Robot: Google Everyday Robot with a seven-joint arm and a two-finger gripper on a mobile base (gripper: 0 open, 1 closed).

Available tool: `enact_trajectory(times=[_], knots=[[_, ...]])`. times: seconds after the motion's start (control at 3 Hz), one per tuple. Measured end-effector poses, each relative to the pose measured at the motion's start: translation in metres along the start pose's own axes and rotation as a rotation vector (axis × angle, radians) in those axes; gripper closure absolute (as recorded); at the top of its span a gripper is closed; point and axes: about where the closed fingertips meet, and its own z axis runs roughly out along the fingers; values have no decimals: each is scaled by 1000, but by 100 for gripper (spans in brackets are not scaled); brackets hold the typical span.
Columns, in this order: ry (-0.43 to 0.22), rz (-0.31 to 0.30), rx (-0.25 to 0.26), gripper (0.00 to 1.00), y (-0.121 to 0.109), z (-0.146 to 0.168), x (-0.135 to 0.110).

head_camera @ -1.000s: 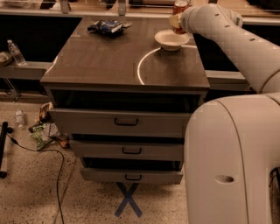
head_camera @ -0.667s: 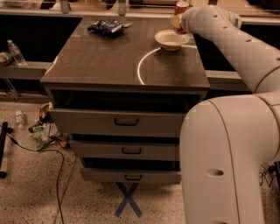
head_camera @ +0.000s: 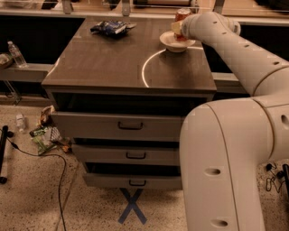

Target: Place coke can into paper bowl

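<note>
1. The white arm sweeps from 5 o'clock to the cabinet top's 1 o'clock corner. The gripper hangs over the paper bowl; whether it is clamped cannot be told.
2. A dark blue snack bag lies at 11 o'clock, well apart.
3. The coke can stands upright above the bowl, red with a silver top, its base hidden.

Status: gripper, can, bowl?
Gripper over paper bowl, back corner of tabletop. Coke can upright at gripper, above bowl. Snack bag well clear.
</note>
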Motion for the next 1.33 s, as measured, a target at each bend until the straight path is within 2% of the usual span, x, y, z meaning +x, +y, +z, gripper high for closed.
enact_trajectory(times=[0.33, 1.0, 1.33], knots=[[10, 23, -14, 51, 8, 8, 8], [17, 26, -9, 4, 13, 8, 12], [14, 17, 2, 0, 13, 3, 9]])
